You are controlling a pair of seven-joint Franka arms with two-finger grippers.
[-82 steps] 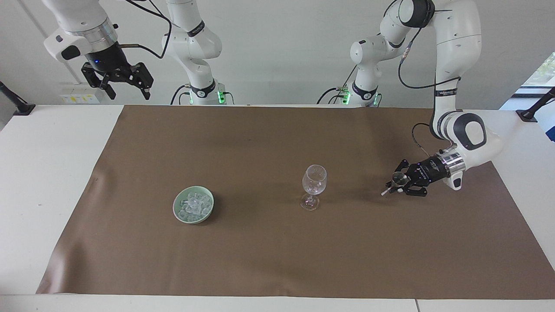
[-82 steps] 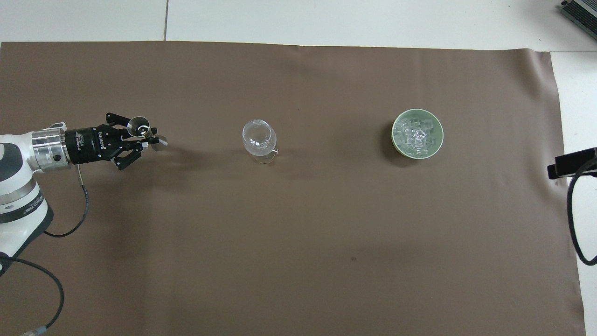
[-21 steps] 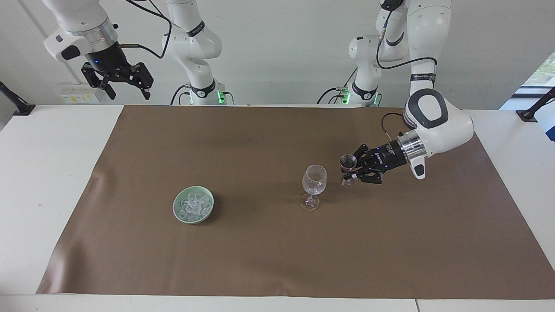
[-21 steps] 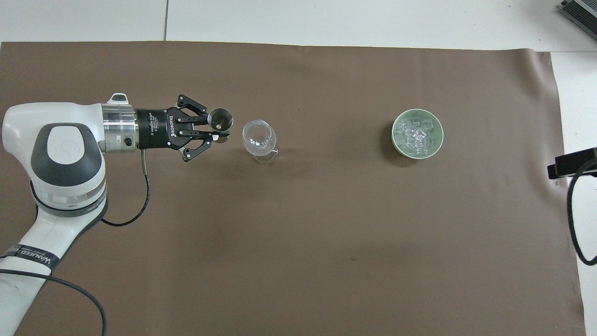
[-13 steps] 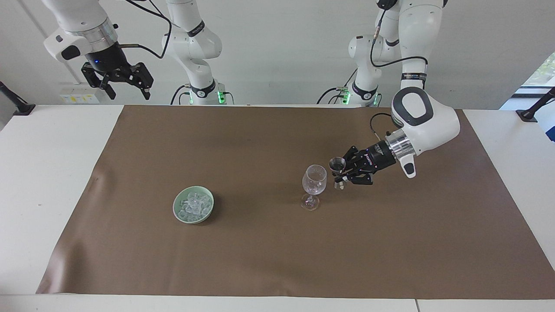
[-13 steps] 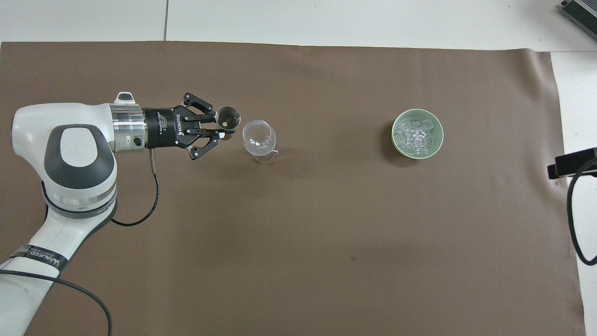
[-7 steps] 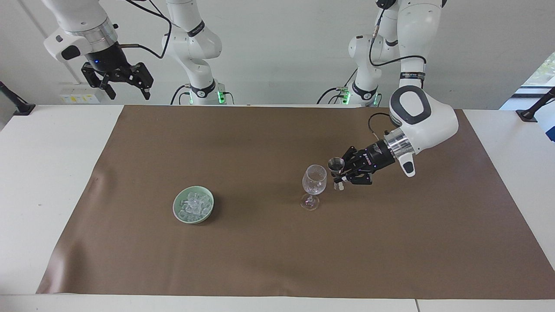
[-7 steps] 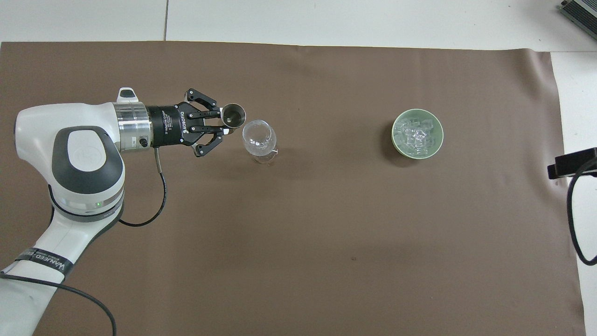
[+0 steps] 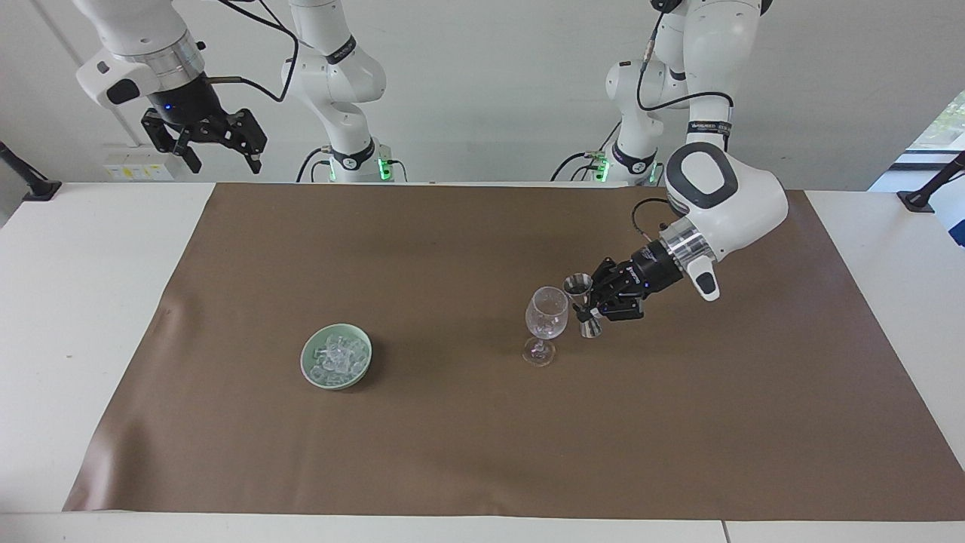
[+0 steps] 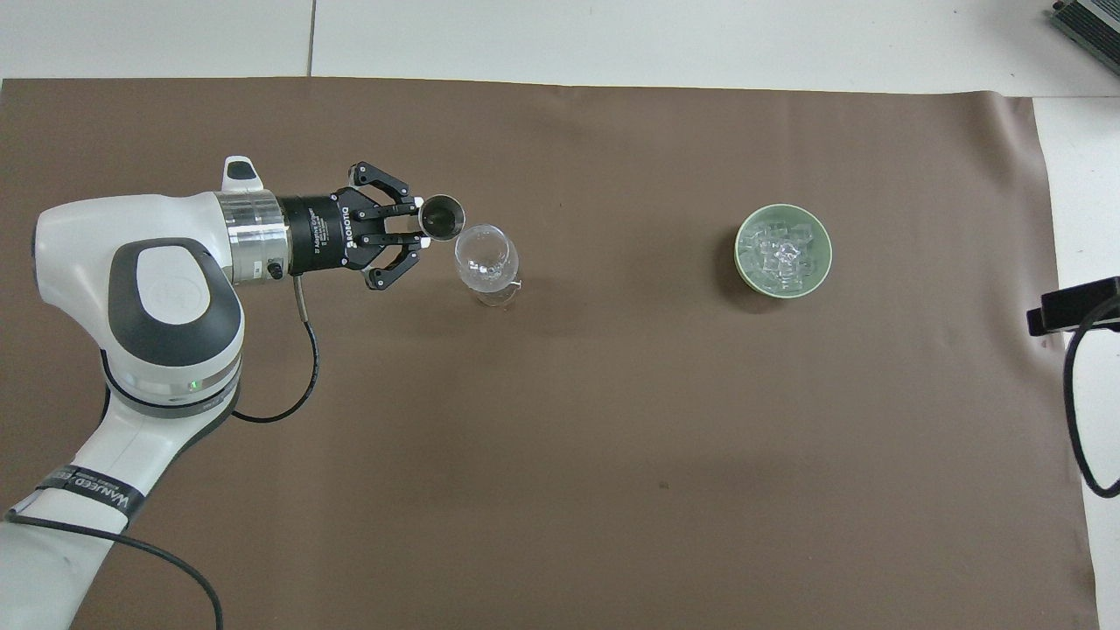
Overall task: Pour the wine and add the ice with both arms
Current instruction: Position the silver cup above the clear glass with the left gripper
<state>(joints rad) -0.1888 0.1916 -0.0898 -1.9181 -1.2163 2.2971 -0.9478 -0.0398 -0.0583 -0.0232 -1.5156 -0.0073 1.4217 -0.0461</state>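
Ice (image 9: pixel 336 357) fills the bowl (image 9: pixel 310 372) at lower left. Left gripper (image 9: pixel 593 303) grips a jigger (image 9: pixel 583 303) beside the glass (image 9: pixel 546 323); right gripper (image 9: pixel 219 154) waits wide at upper left.

A glass (image 9: pixel 546 323) stands mid-mat (image 9: pixel 482 467), with a bowl (image 9: pixel 336 357) of ice (image 9: pixel 336 354) well apart toward the right arm's end. A metal cup (image 9: pixel 582 303) hangs just beside the glass, toward the left arm's end.

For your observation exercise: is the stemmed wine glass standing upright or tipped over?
Upright. The wine glass stands on its foot on the brown mat, bowl above the stem, with its open rim facing up in the overhead view.
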